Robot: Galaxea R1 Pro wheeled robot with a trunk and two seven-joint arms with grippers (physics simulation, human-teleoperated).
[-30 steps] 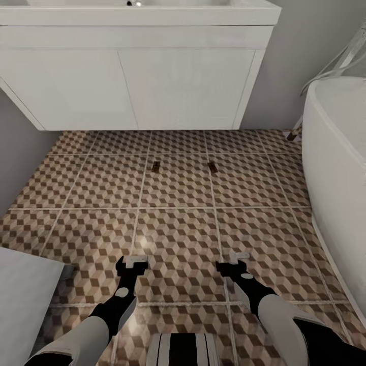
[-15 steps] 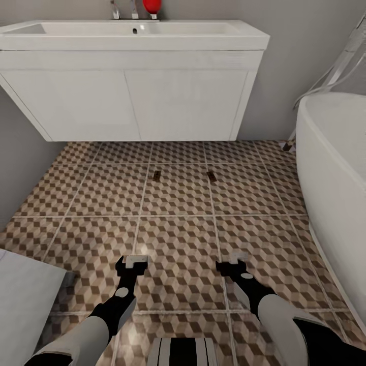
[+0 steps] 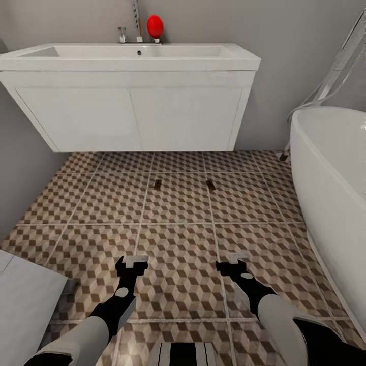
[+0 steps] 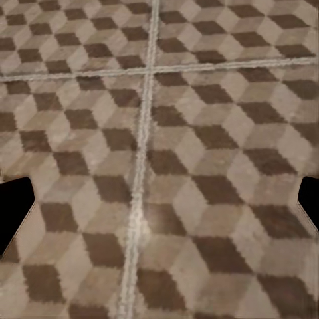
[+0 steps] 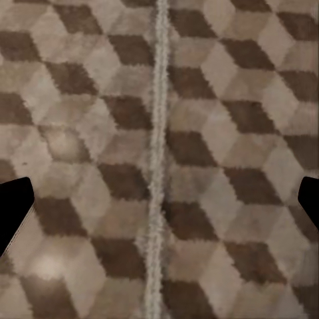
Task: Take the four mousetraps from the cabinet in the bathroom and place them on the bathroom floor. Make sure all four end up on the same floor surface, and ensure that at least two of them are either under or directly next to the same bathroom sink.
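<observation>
Two small brown mousetraps lie flat on the cube-patterned bathroom floor [image 3: 178, 239]. One mousetrap [image 3: 157, 184] is to the left and the other mousetrap [image 3: 210, 185] to the right, both just in front of the white sink [image 3: 213, 62] and its two-door vanity. My left gripper [image 3: 133, 262] and right gripper [image 3: 233, 260] hover low over the tiles nearer to me, well short of the traps. Both are open and empty. The left gripper [image 4: 159, 206] and right gripper [image 5: 159, 206] have bare tile between their fingertips. The cabinet is in view.
A white bathtub [image 3: 330, 193] runs along the right side. A white flat-topped unit [image 3: 25, 300] sits at the lower left. A chrome faucet [image 3: 136, 20] and a red object [image 3: 155, 25] stand on the sink's back edge. Grey wall closes the left.
The head view has pulled back and tilted up, so more of the sink top, faucet and red object shows. The traps lie where they were, and both arms keep their pose.
</observation>
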